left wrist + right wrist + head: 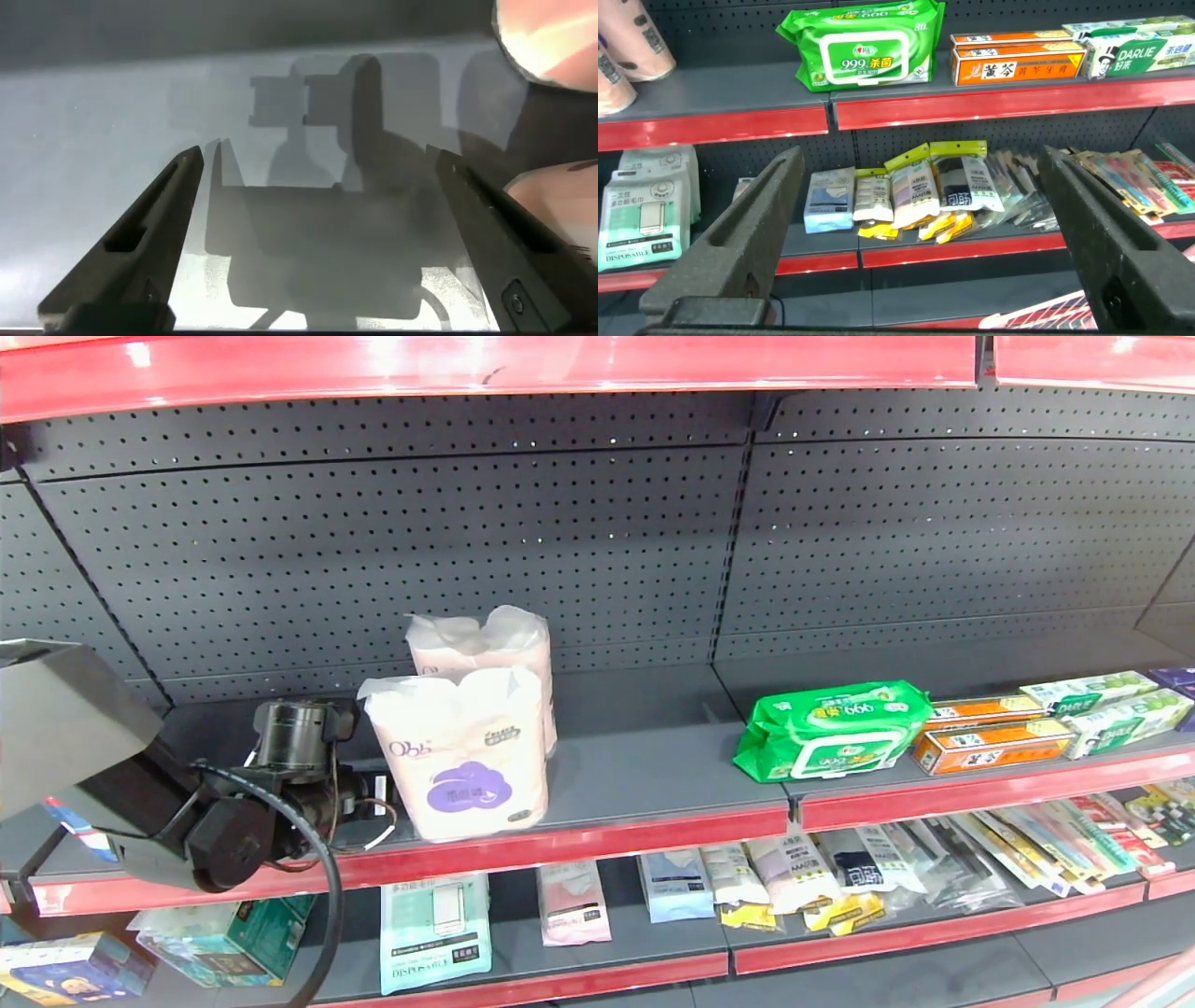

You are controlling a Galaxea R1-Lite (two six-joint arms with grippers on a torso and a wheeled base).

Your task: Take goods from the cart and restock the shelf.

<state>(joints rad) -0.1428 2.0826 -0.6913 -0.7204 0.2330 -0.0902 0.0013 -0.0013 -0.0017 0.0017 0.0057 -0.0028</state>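
Your left gripper point(318, 163) sits low on the grey metal shelf with the red front lip point(644, 775), fingers spread wide with nothing between them. It is just beside the white-and-pink plastic-wrapped tissue pack with the purple label point(457, 756), which stands upright near the lip in front of a second matching pack point(485, 639), likely so the row faces outward. Your right gripper point(922, 159) hangs with fingers apart and empty before the small flat packets point(906, 191) on the lower shelf, probably free for the next goods.

Grey perforated panel point(467, 541), red fascia point(485, 364)
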